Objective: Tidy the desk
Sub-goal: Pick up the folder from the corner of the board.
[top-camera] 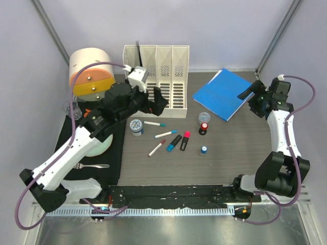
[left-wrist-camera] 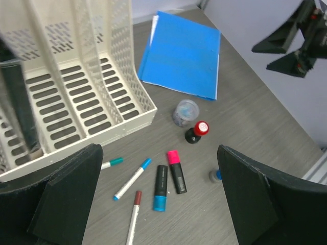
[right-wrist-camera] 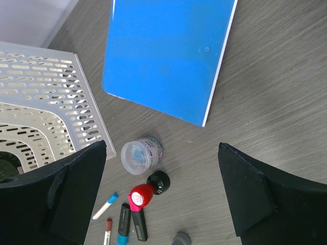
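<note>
The desk [top-camera: 245, 148] carries a white slotted file rack [top-camera: 158, 76] at the back and a blue folder [top-camera: 225, 93] at the right. Scattered in the middle are three pens [top-camera: 165, 134], a blue highlighter [top-camera: 173, 143], a pink highlighter [top-camera: 185, 140], a red stamp [top-camera: 204, 128], a clear tub of clips [top-camera: 204, 117] and a small blue cap [top-camera: 204, 150]. My left gripper [top-camera: 158, 99] is open and empty in front of the rack, above the pens [left-wrist-camera: 132, 178]. My right gripper [top-camera: 248, 93] is open and empty above the folder's near edge [right-wrist-camera: 166, 56].
A black mat [top-camera: 116, 153] at the left holds a pale green plate [top-camera: 102, 145] and a fork [top-camera: 94, 166]. A small chest of drawers and a glass [top-camera: 73, 108] stand at the back left. A round tin [top-camera: 137, 126] sits by the mat.
</note>
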